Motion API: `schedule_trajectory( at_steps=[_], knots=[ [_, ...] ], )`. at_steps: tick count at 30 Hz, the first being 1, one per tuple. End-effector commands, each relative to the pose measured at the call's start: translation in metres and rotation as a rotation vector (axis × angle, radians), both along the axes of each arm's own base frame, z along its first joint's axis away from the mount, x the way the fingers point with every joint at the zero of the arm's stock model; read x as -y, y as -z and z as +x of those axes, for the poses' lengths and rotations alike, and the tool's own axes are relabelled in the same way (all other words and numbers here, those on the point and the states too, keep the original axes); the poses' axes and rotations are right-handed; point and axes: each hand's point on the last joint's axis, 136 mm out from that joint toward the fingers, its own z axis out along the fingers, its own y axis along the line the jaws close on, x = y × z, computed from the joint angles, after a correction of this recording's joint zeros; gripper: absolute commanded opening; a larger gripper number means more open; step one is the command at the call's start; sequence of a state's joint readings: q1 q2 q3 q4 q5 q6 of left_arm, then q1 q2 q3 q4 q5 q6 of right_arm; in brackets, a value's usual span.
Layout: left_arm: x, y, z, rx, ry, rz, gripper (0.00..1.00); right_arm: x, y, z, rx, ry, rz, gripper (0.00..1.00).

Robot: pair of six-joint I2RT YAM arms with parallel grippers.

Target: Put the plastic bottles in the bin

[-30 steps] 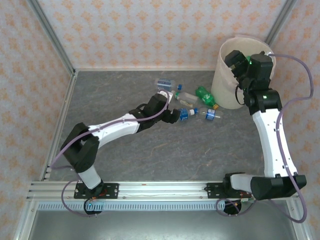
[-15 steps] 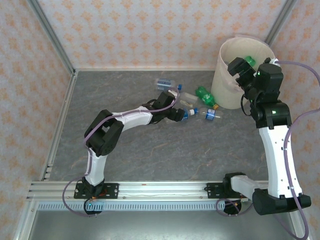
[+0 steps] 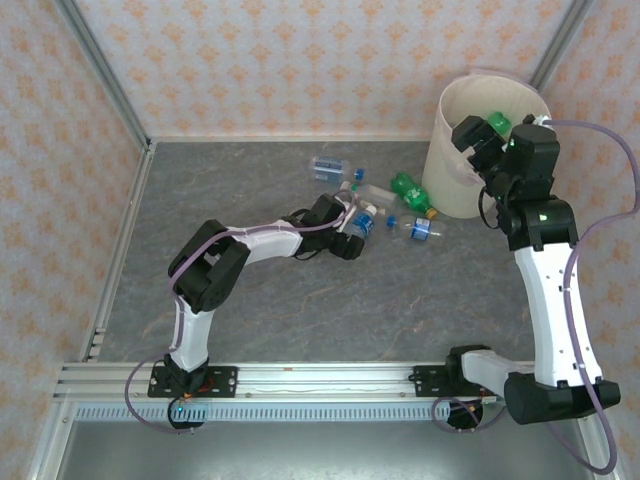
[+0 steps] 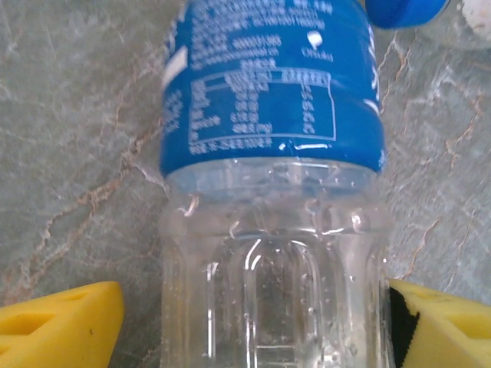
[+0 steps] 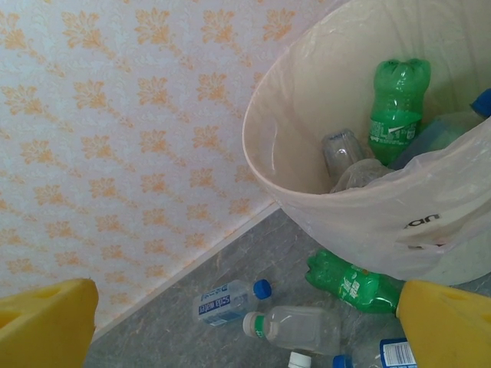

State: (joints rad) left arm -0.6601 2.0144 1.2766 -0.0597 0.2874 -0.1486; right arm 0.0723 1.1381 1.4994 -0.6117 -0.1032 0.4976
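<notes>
A clear bottle (image 4: 268, 253) with a blue label lies on the grey floor between my left gripper's (image 4: 257, 326) yellow fingers. The right finger (image 4: 449, 322) touches it, while a small gap separates the left finger (image 4: 65, 326) from it; the gripper is open. In the top view my left gripper (image 3: 352, 228) sits low at this bottle (image 3: 363, 221). My right gripper (image 3: 478, 140) hangs open and empty at the rim of the cream bin (image 3: 450, 185). Inside the bin (image 5: 368, 222) lie a green bottle (image 5: 395, 107) and clear ones.
On the floor beside the bin lie a green bottle (image 3: 410, 192), a clear white-capped bottle (image 3: 376, 193), a blue-labelled bottle (image 3: 328, 166) and a blue-capped one (image 3: 420, 232). Patterned walls close in the back and both sides.
My left arm's elbow swung inward while its gripper stayed at the blue-labelled bottle, which shifted slightly left. My right gripper stayed at the rim of the bin, and a green bottle now shows inside.
</notes>
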Motion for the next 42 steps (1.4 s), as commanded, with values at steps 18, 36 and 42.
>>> schedule_trajectory(
  at_steps=[18,36,42],
  knots=[
    [0.008,-0.014,0.004,0.019,0.012,-0.03,0.63,-0.008,0.001,0.001,0.011,-0.029,0.043,1.0],
    [-0.002,-0.099,-0.023,0.148,0.015,-0.196,0.58,-0.026,-0.001,0.008,0.028,-0.117,0.101,1.0],
    [0.0,-0.156,-0.033,0.279,0.02,-0.291,0.58,-0.043,-0.006,0.011,0.035,-0.199,0.143,1.0]
  ],
)
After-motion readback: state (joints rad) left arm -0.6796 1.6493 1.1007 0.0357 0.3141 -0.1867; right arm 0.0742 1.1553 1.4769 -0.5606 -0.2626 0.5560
